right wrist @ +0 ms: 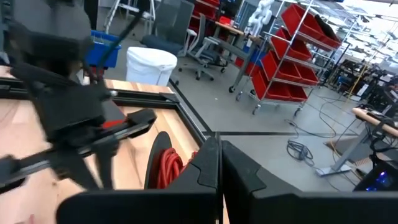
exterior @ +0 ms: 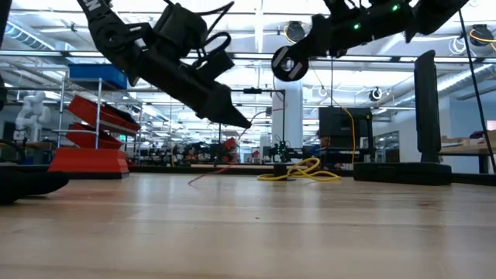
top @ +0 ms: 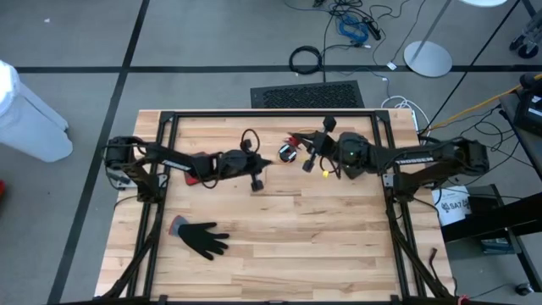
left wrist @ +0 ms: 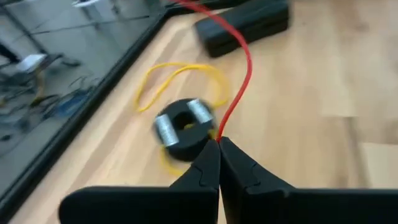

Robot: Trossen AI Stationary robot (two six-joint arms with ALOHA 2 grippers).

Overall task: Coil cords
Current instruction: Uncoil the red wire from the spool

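Observation:
A thin red cord [left wrist: 239,99] runs from my shut left gripper [left wrist: 219,142] up and away. In the low view its tail [exterior: 211,172] slants down to the table. My left gripper [top: 264,163] hangs over the table's middle, tipped slightly down. My right gripper [right wrist: 219,144] is shut beside a black reel [right wrist: 166,168] wound with red cord. That reel [exterior: 288,66] hangs high above the table. A yellow cord [left wrist: 180,68] lies loose on the wood, looped around a black spool [left wrist: 181,127] with silver ends. My left gripper pinches the red cord [left wrist: 221,132] between its two fingertips, which slant down from the table's left. The cord rises from the fingers in a slack curve. My right gripper has the black reel [exterior: 288,66] lifted clear at its fingertips. Its own fingers hide the place of contact.
A black glove [top: 203,239] lies near the table's front left. A black box [left wrist: 242,25] sits beyond the yellow cord. The black frame rail [top: 271,114] runs along the far edge. A thick black cable ring [top: 306,59] lies on the floor behind.

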